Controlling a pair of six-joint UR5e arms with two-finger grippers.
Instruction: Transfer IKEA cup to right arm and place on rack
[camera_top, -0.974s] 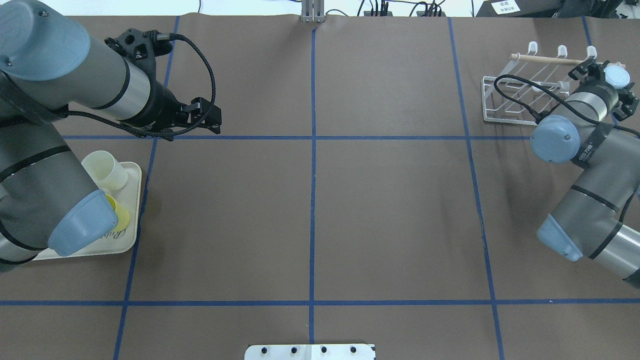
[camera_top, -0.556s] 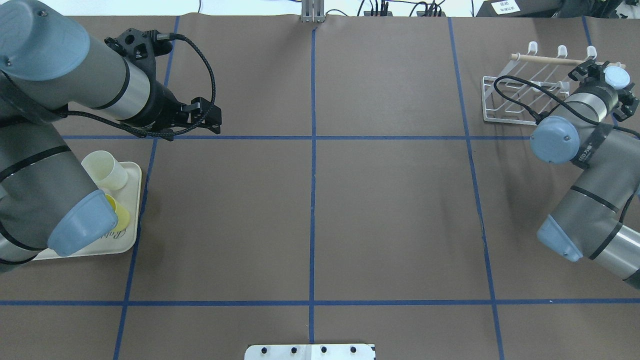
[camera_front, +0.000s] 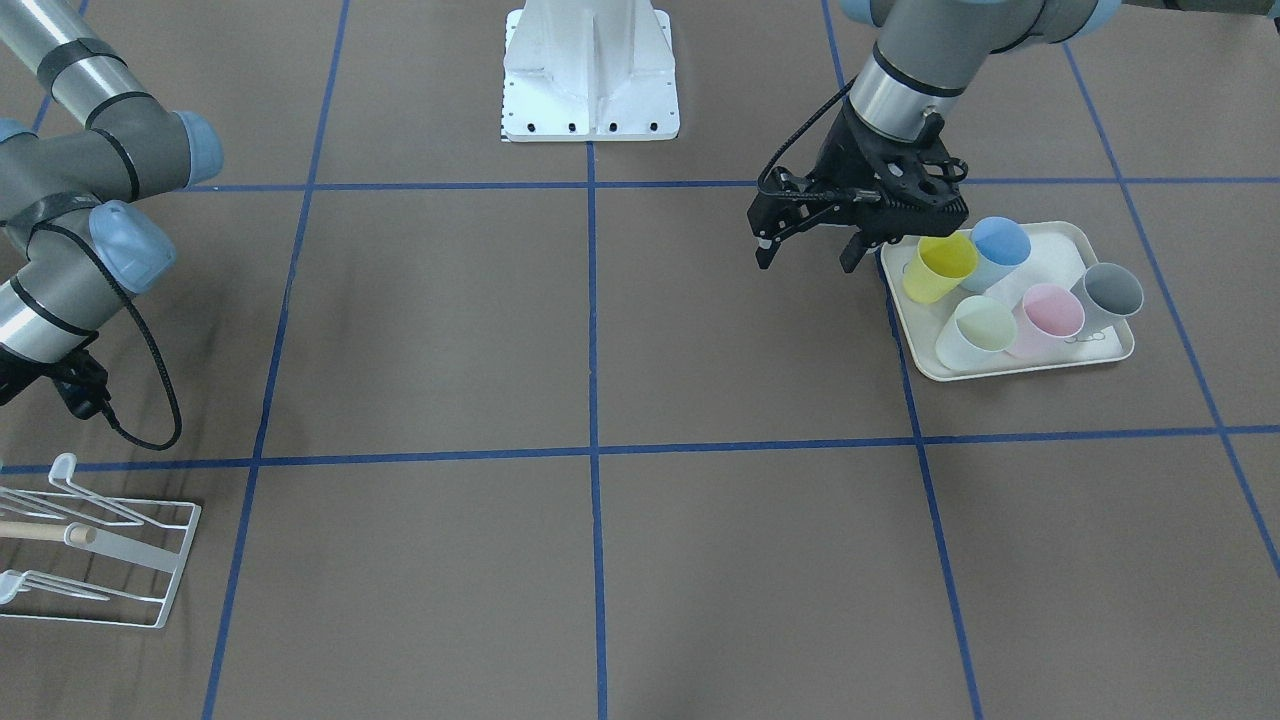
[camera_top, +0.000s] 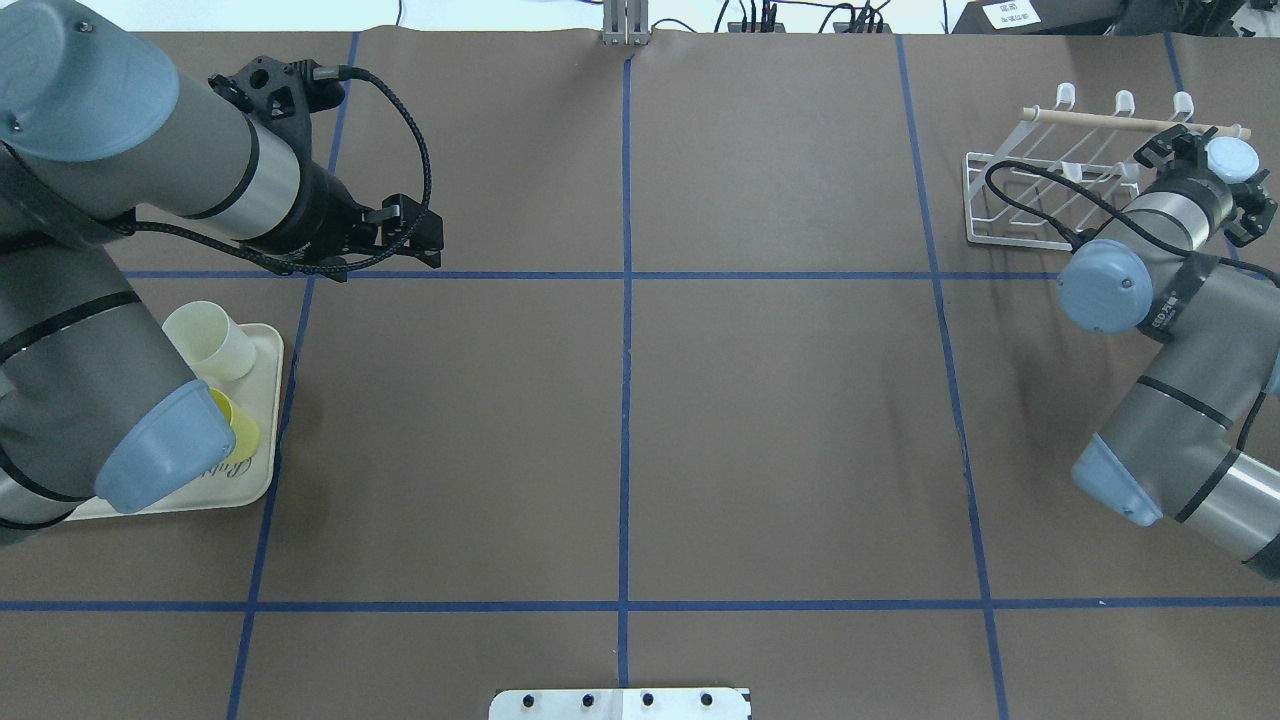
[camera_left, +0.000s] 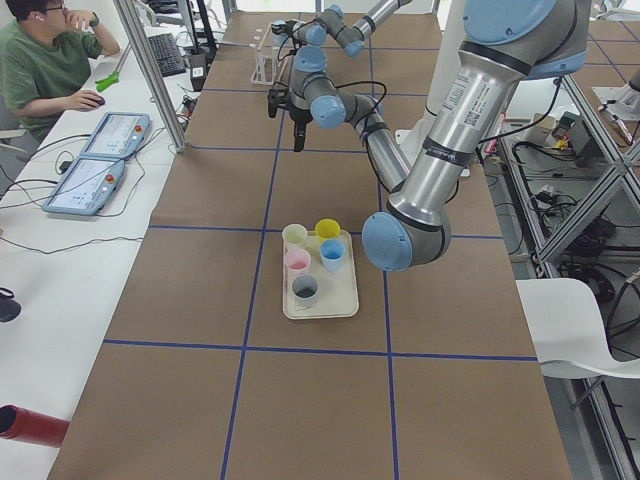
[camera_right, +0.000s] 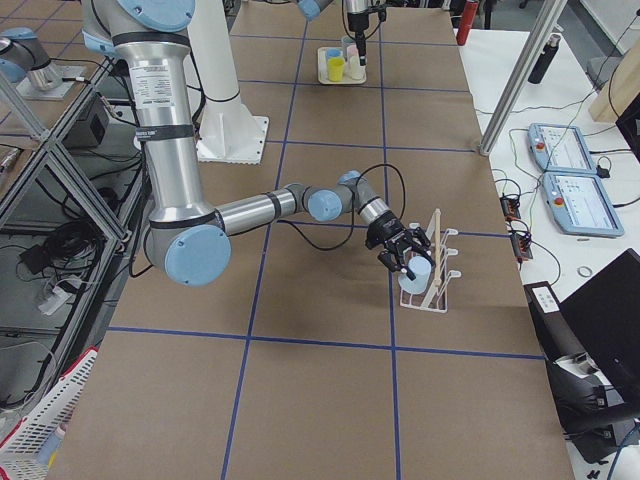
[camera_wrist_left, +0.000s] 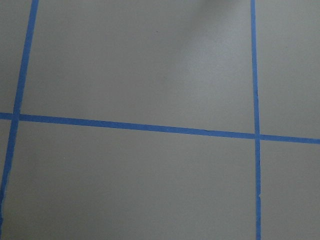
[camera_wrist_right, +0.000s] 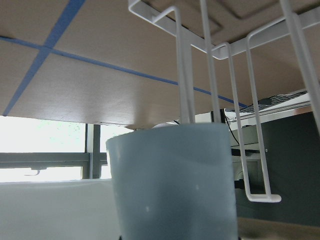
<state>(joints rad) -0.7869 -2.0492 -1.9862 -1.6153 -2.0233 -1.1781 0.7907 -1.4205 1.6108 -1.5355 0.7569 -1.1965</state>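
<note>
Overhead exterior view puts the white wire rack at about 2 o'clock on the counter. The right tool is hard up against it, closed around a light-blue IKEA cup held among the upright prongs, clear of the counter. I can't tell whether a prong sits inside the cup, and that is the worry: let go unseated, it may slide off and roll. A nudge from the tool could also shove or tip so light a rack, and the black cable looping across the wires might snag the wooden dowel. At 10 o'clock the left tool hangs spread wide, holding nothing, just beside the cream tray of spare cups.
</note>
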